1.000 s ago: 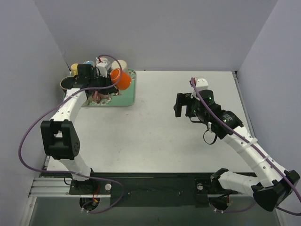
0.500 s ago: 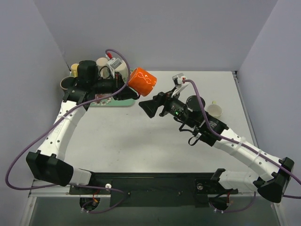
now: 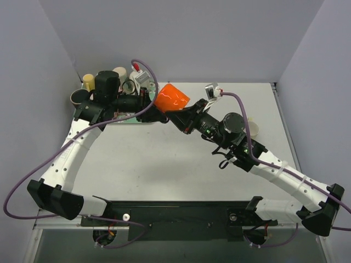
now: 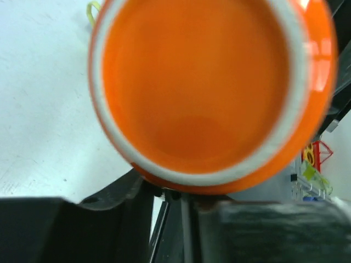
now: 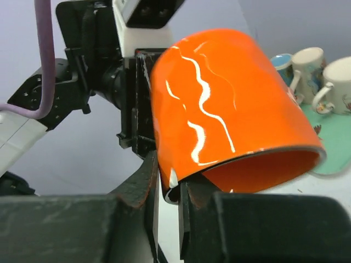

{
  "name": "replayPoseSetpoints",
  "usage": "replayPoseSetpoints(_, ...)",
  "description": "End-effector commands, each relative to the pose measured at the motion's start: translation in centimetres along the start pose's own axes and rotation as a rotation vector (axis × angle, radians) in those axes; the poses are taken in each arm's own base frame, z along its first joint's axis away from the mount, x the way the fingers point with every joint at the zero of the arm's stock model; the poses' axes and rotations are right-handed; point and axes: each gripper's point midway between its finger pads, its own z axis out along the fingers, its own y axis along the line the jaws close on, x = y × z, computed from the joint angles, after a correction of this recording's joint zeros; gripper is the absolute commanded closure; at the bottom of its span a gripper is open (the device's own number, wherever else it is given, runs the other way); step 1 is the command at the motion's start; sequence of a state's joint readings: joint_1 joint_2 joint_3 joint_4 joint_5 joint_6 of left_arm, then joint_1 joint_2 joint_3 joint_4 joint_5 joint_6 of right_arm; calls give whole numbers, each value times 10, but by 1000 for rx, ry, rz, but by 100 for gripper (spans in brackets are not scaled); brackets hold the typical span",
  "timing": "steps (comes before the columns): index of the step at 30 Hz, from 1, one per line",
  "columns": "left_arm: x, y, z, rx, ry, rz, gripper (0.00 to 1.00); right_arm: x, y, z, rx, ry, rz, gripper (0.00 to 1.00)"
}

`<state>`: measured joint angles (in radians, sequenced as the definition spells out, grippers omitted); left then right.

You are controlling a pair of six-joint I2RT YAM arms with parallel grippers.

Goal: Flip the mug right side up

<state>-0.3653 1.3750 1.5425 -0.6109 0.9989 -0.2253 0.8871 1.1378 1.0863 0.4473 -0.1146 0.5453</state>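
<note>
The orange mug [image 3: 171, 97] hangs in the air above the table's back middle, lying on its side between my two grippers. My right gripper [image 3: 177, 116] is shut on the mug's rim: in the right wrist view its jaws [image 5: 178, 192] pinch the wall of the mug [image 5: 230, 104] at the mouth's lower edge. My left gripper [image 3: 156, 109] sits at the mug's other end. The left wrist view is filled by the mug's base [image 4: 203, 87], with my left gripper [image 4: 170, 192] at its lower edge. Whether those fingers press on it is hidden.
A green tray [image 3: 143, 117] at the back left is ringed by several other mugs [image 3: 88, 81], which also show in the right wrist view [image 5: 310, 66]. A cream mug [image 3: 253, 129] stands at the right, partly behind my right arm. Grey walls enclose the table.
The left arm lifted the orange mug off the tray and carried it right. The right arm swung in from the right and shut on its rim.
</note>
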Motion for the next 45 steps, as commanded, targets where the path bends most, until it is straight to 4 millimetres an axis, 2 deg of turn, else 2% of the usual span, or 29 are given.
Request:
replayPoseSetpoints(1, 8, -23, -2, 14, 39, 98, 43, -57, 9, -3, 5, -174, -59, 100)
replayPoseSetpoints(2, 9, -17, -4, -18, 41, 127, 13, -60, 6, -10, 27, -180, -70, 100)
replayPoseSetpoints(3, 12, -12, -6, -41, 48, 121, 12, -54, -8, -14, 97, -155, -93, 100)
replayPoseSetpoints(4, 13, -4, -8, -88, 47, 132, 12, -57, -14, -19, 130, -155, -107, 100)
replayPoseSetpoints(5, 14, 5, -13, -126, 45, 128, 12, -47, -31, -25, 205, -103, -147, 100)
replayPoseSetpoints(6, 14, 24, -19, -199, 40, 122, 12, -49, -36, -29, 240, -88, -173, 100)
replayPoseSetpoints(9, 16, 58, -34, -309, 16, 100, 12, -27, -89, -47, 456, 72, -254, 100)
replayPoseSetpoints(10, 20, 77, -40, -364, 16, 94, 11, -13, -105, -49, 506, 124, -236, 100)
replayPoseSetpoints(11, 19, 87, -44, -396, 5, 89, 11, -7, -125, -59, 568, 172, -224, 100)
replayPoseSetpoints(12, 21, 102, -52, -438, 1, 68, 11, 5, -141, -59, 612, 220, -214, 100)
replayPoseSetpoints(13, 21, 111, -57, -467, -6, 60, 11, 11, -161, -73, 700, 279, -212, 100)
replayPoseSetpoints(14, 23, 130, -68, -547, -11, 46, 10, 33, -183, -82, 772, 386, -220, 100)
replayPoseSetpoints(15, 24, 146, -77, -630, -4, 48, 10, 33, -198, -89, 830, 407, -222, 100)
replayPoseSetpoints(16, 29, 159, -83, -677, 13, 64, 10, 52, -216, -96, 886, 502, -233, 100)
replayPoseSetpoints(17, 30, 177, -94, -768, 27, 74, 9, 56, -227, -99, 916, 531, -227, 100)
replayPoseSetpoints(18, 35, 189, -101, -816, 47, 88, 9, 76, -239, -100, 924, 612, -207, 100)
replayPoseSetpoints(19, 37, 203, -109, -885, 57, 91, 9, 81, -246, -100, 923, 637, -179, 100)
replayPoseSetpoints(20, 42, 213, -116, -913, 79, 99, 8, 100, -252, -97, 898, 699, -127, 100)
replayPoseSetpoints(21, 47, 223, -121, -944, 98, 90, 8, 102, -260, -96, 906, 709, -101, 100)
replayPoseSetpoints(23, 55, 239, -133, -978, 130, 80, 8, 123, -279, -102, 951, 820, -84, 100)
replayPoseSetpoints(24, 58, 246, -135, -987, 140, 66, 8, 117, -285, -100, 978, 819, -103, 100)
replayPoseSetpoints(27, 65, 259, -144, -1001, 155, 44, 7, 134, -305, -106, 1024, 907, -96, 100)
replayPoseSetpoints(33, 80, 283, -151, -1034, 201, 15, 6, 150, -337, -122, 1107, 999, -41, 100)
replayPoseSetpoints(37, 85, 297, -148, -1033, 223, 11, 6, 154, -345, -127, 1113, 1061, -9, 100)
replayPoseSetpoints(38, 87, 307, -161, -1064, 217, -15, 6, 158, -348, -128, 1111, 1077, 6, 100)
replayPoseSetpoints(43, 88, 332, -168, -1095, 223, -42, 7, 162, -351, -131, 1091, 1141, 40, 99)
replayPoseSetpoints(45, 88, 343, -168, -1107, 222, -40, 11, 164, -354, -132, 1088, 1153, 48, 88)
